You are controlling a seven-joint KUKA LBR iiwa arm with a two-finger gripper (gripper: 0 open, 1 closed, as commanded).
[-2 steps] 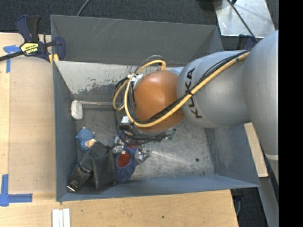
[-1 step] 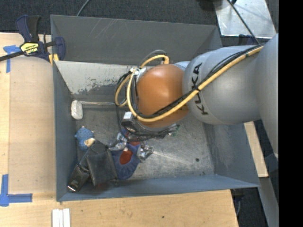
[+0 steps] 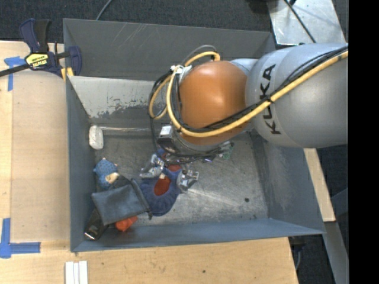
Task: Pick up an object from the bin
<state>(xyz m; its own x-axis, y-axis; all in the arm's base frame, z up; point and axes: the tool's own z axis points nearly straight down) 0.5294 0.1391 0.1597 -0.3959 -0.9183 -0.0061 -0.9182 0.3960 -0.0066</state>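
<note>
Dark-blue cloth thing with a red-orange patch (image 3: 161,189) sits low in the bin (image 3: 237,185), left of centre and close to the near wall. The gripper (image 3: 170,175) is right down over it, jaws spread apart and straddling its upper end, nothing clamped. It looks soft, light and floppy, likely to bunch rather than slip, so pinch a thick fold by the red patch. A grey pouch (image 3: 117,204) touches its left edge and might drag along.
</note>
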